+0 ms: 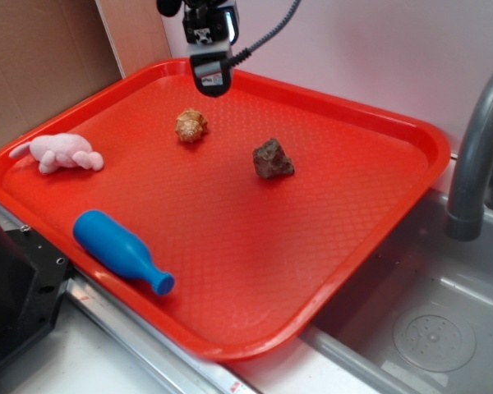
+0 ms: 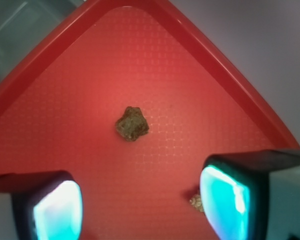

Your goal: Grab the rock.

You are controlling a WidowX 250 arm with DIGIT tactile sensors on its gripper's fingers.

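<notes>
The rock (image 1: pixel 272 158) is a small dark brown-grey jagged lump lying on the red tray (image 1: pixel 230 246), right of its middle. In the wrist view the rock (image 2: pixel 132 123) sits ahead of the jaws, well beyond them. My gripper (image 1: pixel 211 82) hangs high over the tray's far edge, up and left of the rock. In the wrist view the gripper (image 2: pixel 140 207) is open and empty, with its two cyan pads (image 2: pixel 57 210) wide apart.
A tan-orange bumpy lump (image 1: pixel 191 125) lies below the gripper and peeks out beside the right pad (image 2: pixel 195 201). A pink plush mouse (image 1: pixel 62 153) lies at the tray's left. A blue bottle-shaped toy (image 1: pixel 119 249) lies near the front edge. A sink with a grey faucet (image 1: pixel 476 148) is at the right.
</notes>
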